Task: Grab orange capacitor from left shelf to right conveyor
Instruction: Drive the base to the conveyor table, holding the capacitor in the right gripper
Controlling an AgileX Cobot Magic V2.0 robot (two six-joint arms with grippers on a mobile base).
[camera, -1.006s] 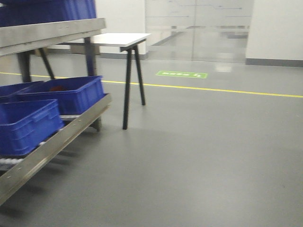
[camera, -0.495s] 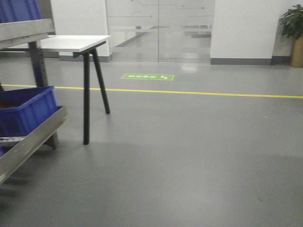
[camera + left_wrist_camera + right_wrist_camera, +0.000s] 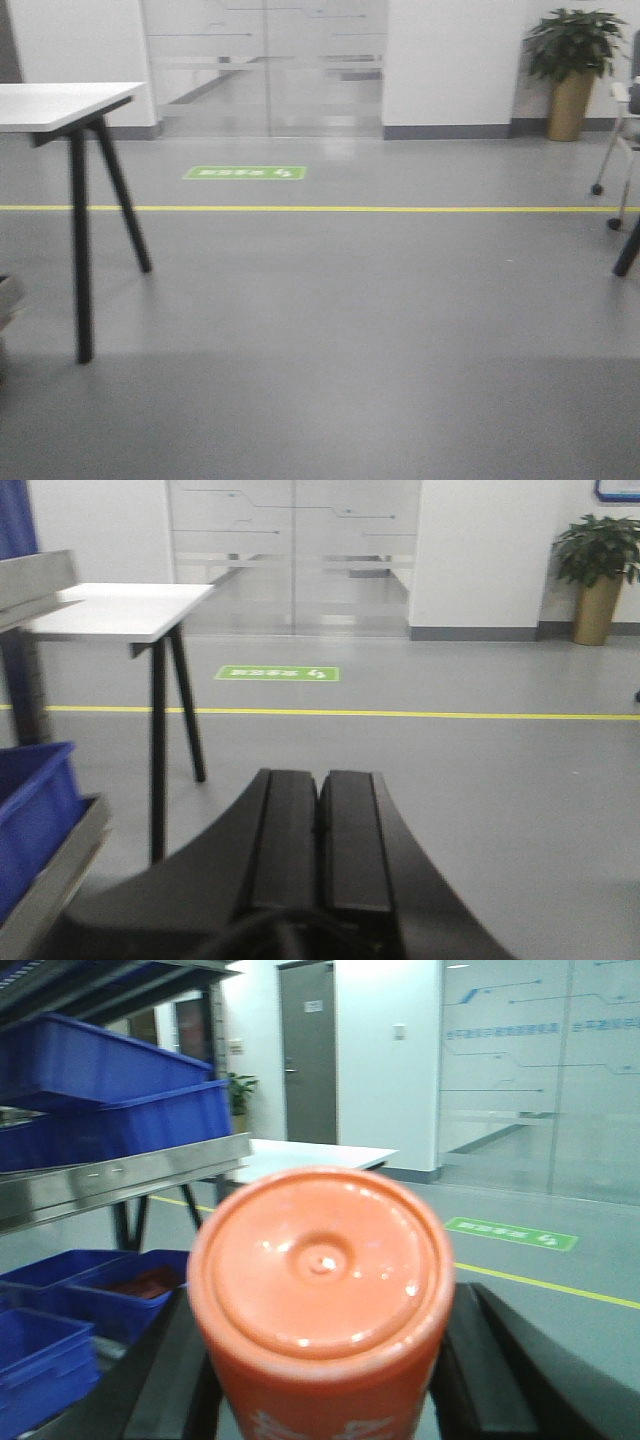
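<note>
In the right wrist view my right gripper point(image 3: 322, 1360) is shut on the orange capacitor point(image 3: 322, 1270); its flat orange top faces the camera and white print shows low on its side. The black fingers point(image 3: 480, 1360) press on both sides of it. The steel left shelf point(image 3: 120, 1182) stands behind at the left, and its edge also shows in the left wrist view point(image 3: 40, 580). In the left wrist view my left gripper point(image 3: 320, 810) is shut and empty, its pads together, over bare floor. The right conveyor is out of view. Neither gripper shows in the front view.
Blue bins point(image 3: 110, 1100) sit on the rack, with more below point(image 3: 60, 1310) point(image 3: 30, 810). A white table on black legs point(image 3: 70, 110) point(image 3: 130, 610) stands at the left. A yellow floor line point(image 3: 330, 208), green floor sign point(image 3: 245, 172), potted plant point(image 3: 572, 60) and chair legs point(image 3: 625, 190) lie ahead.
The front view has swung to the right: the shelf and blue bins have slid out of frame at the left, the table has moved left, and the plant and chair legs have come in.
</note>
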